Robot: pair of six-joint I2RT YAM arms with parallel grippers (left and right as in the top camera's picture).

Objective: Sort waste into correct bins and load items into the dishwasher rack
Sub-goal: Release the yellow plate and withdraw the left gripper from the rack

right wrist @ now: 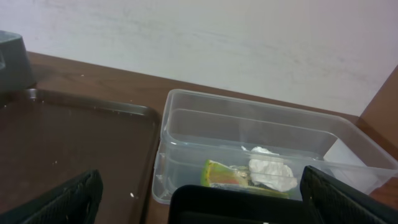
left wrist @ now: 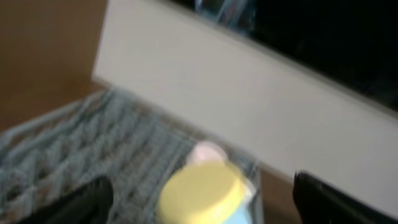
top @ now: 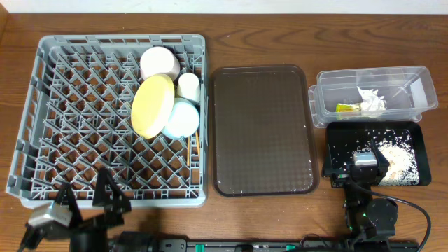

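Grey plastic rack (top: 77,119), a square lattice of pegs, on the left of the wooden desk (top: 266,35); its near edge is partly covered by the left hand (top: 87,196), released and empty, well apart from the dishes. Brown ribbed tray (top: 262,129), centre. Clear tub (top: 409,78), far right, holds a crumpled napkin (top: 371,100) and a glossy wrapper (top: 346,108). Black tray (top: 343,140), just nearer, is strewn with rice (top: 400,161); the right hand (right wrist: 202,202), released, hides its near-left corner. Rack's far right: tilted yellow plate (top: 152,105), blue bowl (top: 183,120), white cup (top: 161,63), cream cup (top: 187,85), chopsticks (top: 198,143) mostly hidden. The left wrist view is blurred.
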